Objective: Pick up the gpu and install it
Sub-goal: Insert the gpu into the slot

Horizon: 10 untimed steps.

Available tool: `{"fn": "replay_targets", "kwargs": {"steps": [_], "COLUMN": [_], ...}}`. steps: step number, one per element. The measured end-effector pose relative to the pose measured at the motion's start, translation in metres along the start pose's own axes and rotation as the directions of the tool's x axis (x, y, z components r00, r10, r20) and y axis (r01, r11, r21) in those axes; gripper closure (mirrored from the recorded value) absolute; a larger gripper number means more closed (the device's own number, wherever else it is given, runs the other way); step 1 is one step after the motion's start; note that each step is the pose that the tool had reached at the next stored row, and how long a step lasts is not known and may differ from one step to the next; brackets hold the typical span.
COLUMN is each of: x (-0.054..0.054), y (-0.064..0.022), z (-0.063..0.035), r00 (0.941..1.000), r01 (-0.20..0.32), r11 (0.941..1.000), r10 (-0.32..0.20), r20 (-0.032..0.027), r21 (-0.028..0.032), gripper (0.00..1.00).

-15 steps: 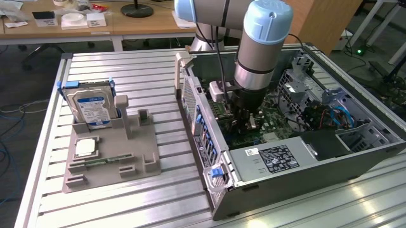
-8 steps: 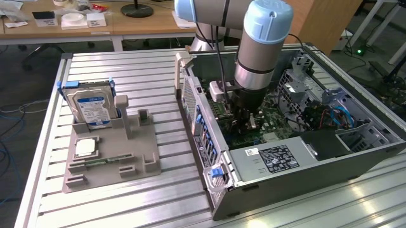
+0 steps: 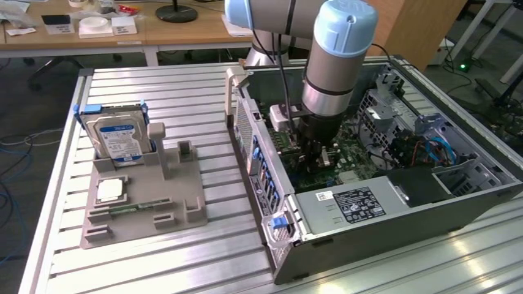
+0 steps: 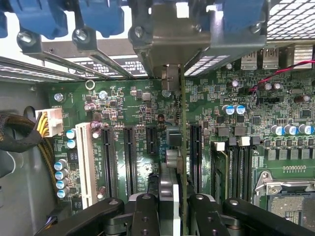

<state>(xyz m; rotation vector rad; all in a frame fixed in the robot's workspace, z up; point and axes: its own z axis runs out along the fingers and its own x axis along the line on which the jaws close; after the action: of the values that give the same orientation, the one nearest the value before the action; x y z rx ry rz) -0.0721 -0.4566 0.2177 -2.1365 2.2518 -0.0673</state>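
while the arm reaches down into the open computer case (image 3: 457, 202), the gripper (image 4: 174, 206) is closed narrowly on the gpu (image 4: 178, 162) and holds it by its upper edge, one finger (image 4: 142, 211) on each side of the card. in the wrist view the card is seen edge-on, as a thin vertical strip between the fingers, and it stands over the motherboard (image 4: 147, 108), just beside the long black expansion slots (image 4: 130, 157). its silver end bracket (image 4: 170, 76) is near the rear wall of the case, under the blue slot latches (image 4: 101, 17). so the picking up looks done, and the card is already brought inside the case. what is left, as far as i can judge, is the seating: i cannot tell if the bottom edge already touches a slot or is a little above it, and the card is not released yet. the long axis of the gpu runs parallel to the slots, from the gripper side toward the rear wall, with the bracket end pointing to that wall. the card stands upright on its edge, its flat faces turned to the sides; which face carries the fan i cannot see. in the exterior view the gripper (image 3: 315, 153) is low inside the case, and on the table (image 3: 180, 257) beside it stands a grey holder (image 3: 143, 202) with a hard drive (image 3: 119, 138), well apart from the work.
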Motion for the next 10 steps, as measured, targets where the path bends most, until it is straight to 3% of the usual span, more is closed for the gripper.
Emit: {"fn": "replay_targets", "kwargs": {"steps": [5,6,10], "x": [0.0,-0.0003,-0.0001], "y": [0.0001,0.0001,0.0002], "z": [0.002,0.0034,0.0044], "r00": [1.0,1.0,1.0], "r01": [0.0,0.0,0.0], "r11": [1.0,1.0,1.0], "r10": [0.0,0.0,0.0], "r20": [0.0,0.0028,0.0003], "r21": [-0.0007,0.0,-0.0018], "gripper": [0.72,0.72,0.72]}}
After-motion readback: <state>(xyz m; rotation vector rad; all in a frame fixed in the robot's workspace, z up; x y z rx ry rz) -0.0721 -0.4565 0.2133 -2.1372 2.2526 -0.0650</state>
